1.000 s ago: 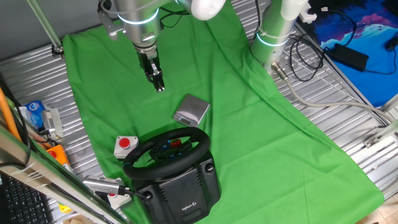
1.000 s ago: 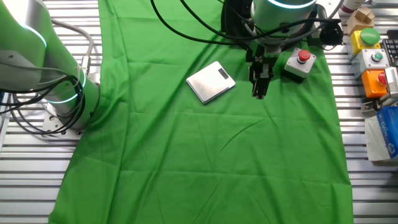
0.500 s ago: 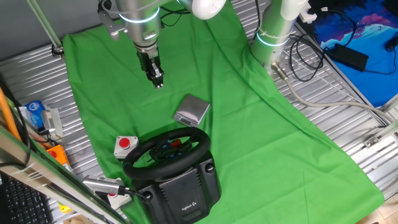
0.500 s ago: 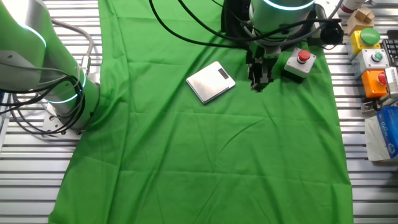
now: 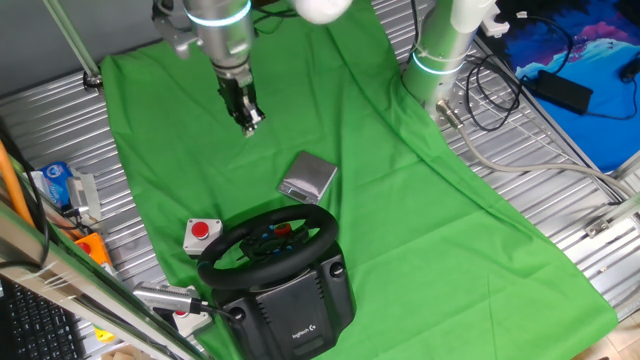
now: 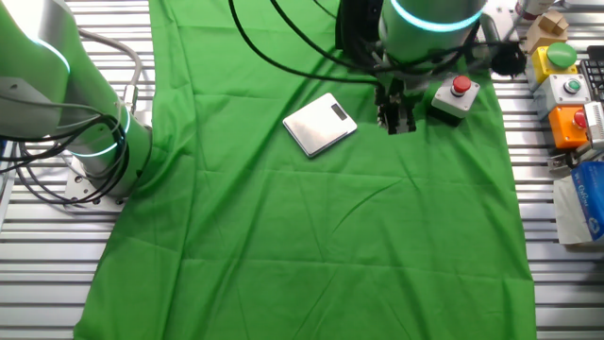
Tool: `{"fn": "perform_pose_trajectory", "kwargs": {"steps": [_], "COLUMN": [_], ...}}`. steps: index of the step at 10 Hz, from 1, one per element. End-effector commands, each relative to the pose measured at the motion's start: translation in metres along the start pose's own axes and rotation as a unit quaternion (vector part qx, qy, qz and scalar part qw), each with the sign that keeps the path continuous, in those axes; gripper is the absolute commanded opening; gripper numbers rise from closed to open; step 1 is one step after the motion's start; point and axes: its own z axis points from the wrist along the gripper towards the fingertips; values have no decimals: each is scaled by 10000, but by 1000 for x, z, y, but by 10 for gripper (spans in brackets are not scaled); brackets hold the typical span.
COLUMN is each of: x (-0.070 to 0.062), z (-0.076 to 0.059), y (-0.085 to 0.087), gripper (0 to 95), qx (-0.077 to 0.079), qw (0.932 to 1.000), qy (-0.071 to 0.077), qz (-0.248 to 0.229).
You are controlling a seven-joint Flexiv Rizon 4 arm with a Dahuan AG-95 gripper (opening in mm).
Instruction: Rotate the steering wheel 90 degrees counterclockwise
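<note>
Overhead, gripper jaws together, empty, well apart from steering wheel.

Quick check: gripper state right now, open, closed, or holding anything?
Gripper: holding nothing, hanging above the green cloth, well away from the steering wheel. Jaws look close together, and the gripper is shut.

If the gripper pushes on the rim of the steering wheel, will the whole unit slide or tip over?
Probably neither. The steering wheel sits on a wide, boxy black base, so tipping seems unlikely. The base rests on the green cloth, which is already wrinkled, so it might creep or bunch the fabric under a hard sideways push. The round rim looks rigid and should turn rather than flex.
</note>
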Motion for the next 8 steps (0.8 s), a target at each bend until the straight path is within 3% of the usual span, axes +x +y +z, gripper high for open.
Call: {"fn": "perform_pose_trajectory", "kwargs": {"steps": [1, 2, 4, 6, 8], "x": [-2, -2, -2, -2, -2], "z": [1, 1, 1, 1, 1], "y": [0, 0, 0, 0, 0], "gripper": [0, 0, 0, 0, 0], "qx": [-1090, -1521, -1732, -2050, -2000], "qw": [9935, 9874, 9837, 9778, 9783], "qy": [-167, -202, -152, -72, 27], "qz": [-296, -400, -464, -435, -549]}}
